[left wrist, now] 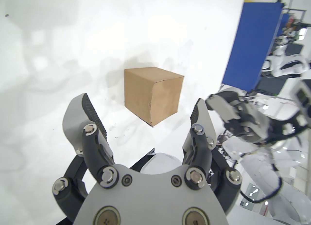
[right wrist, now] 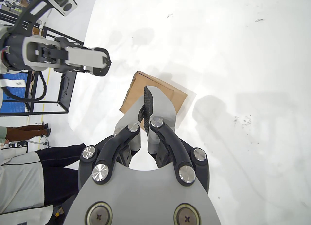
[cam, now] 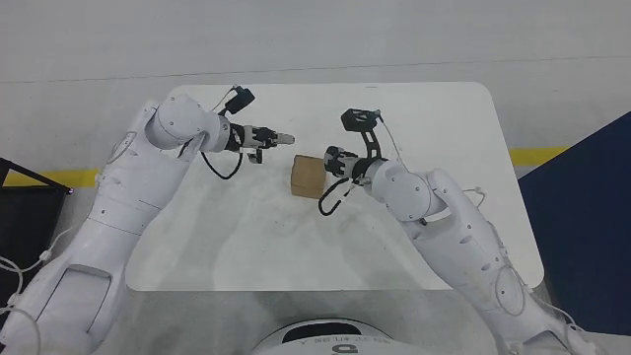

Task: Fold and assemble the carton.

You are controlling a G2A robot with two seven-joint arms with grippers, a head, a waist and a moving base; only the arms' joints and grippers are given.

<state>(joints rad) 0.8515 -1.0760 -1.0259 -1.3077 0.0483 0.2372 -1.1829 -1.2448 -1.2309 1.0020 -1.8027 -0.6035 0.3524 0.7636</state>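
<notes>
Now, with the carton (cam: 308, 176) standing closed near the middle of the counter (cam: 444, 118), your left fingers (left wrist: 93, 114) spread just short of it and your right fingers (right wrist: 158, 104) together at its other side, press seams lightly, bracing so nothing slides.

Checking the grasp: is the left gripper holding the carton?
No, the left gripper is open, with the carton standing apart on the table.
</notes>
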